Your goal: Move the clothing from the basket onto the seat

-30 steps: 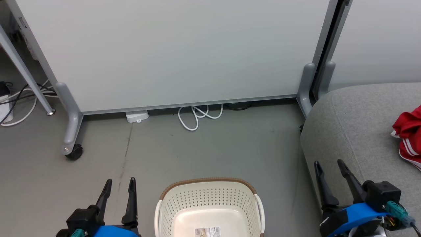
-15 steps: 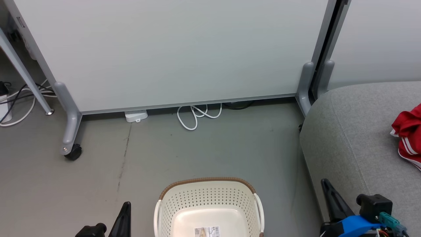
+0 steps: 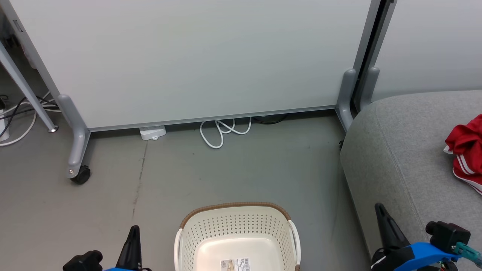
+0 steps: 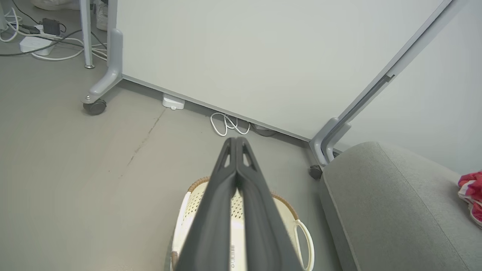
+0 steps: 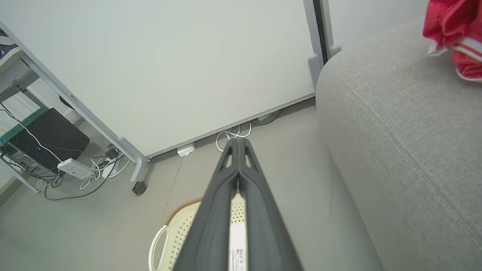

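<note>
The cream-white basket [image 3: 234, 225] stands on the floor at the bottom centre, with nothing in it but the label sticker [image 3: 235, 264] on its base. Red clothing [image 3: 465, 149] with white stripes lies on the grey seat [image 3: 399, 150] at the right edge. My left gripper [image 3: 133, 232] is shut and holds nothing, low at the basket's left. My right gripper [image 3: 380, 211] is also shut and holds nothing, over the seat's front corner. In the left wrist view the fingers [image 4: 226, 195] press together above the basket [image 4: 303, 235]. The right wrist view shows the clothing [image 5: 450, 26] on the seat [image 5: 399, 113].
A pale partition panel [image 3: 196, 56] on grey feet with a castor [image 3: 80, 175] stands behind the basket. A looped white cable [image 3: 222, 131] and a white adapter [image 3: 152, 132] lie at its base. More cables [image 3: 15, 113] lie at far left.
Both grippers have gone from open to shut and dropped lower in the head view. The camera has shifted slightly; basket, seat and clothing stay put.
</note>
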